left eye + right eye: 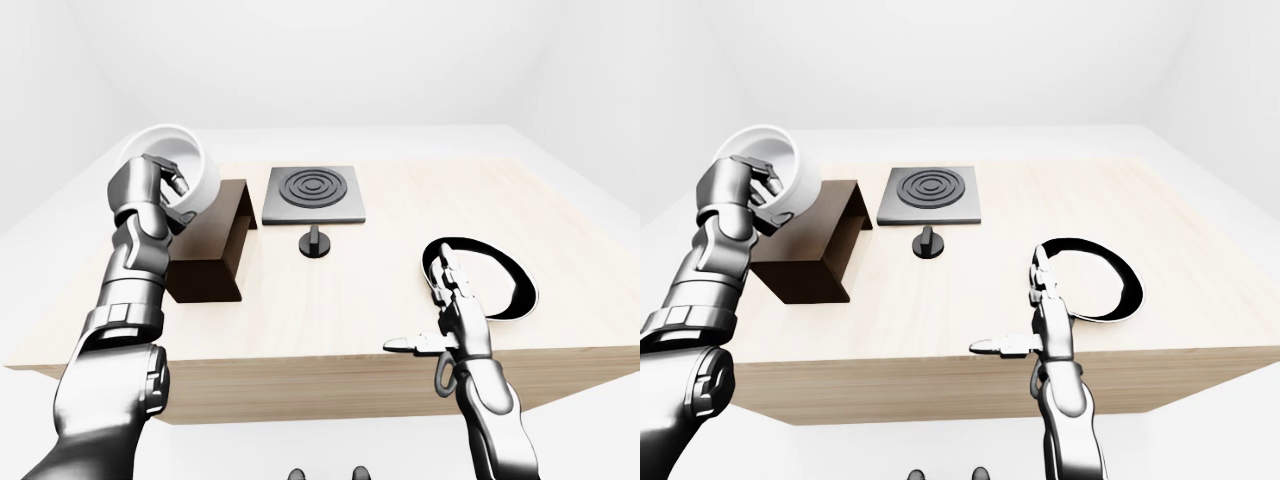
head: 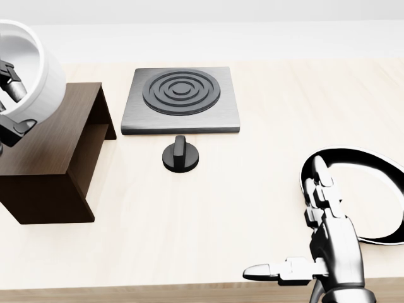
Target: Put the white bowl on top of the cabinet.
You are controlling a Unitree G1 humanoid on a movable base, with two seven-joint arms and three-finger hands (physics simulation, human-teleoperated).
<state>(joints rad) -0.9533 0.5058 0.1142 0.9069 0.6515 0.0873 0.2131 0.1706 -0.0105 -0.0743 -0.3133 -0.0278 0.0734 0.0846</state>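
The white bowl (image 1: 188, 163) is tilted, its mouth turned toward me, over the left end of the dark wooden cabinet (image 2: 58, 158). My left hand (image 1: 160, 190) is shut on the bowl's rim, with fingers inside it and the thumb under it. Whether the bowl touches the cabinet top cannot be told. In the head view the bowl (image 2: 38, 66) sits at the left edge, partly cut off. My right hand (image 2: 285, 219) hovers open low on the right, fingers spread, holding nothing.
A grey hob plate with black rings (image 2: 182, 98) lies right of the cabinet, with a black knob (image 2: 180, 156) below it. A black-rimmed white plate (image 2: 374, 197) lies just beyond the right hand. The table's near edge (image 2: 158, 294) runs along the bottom.
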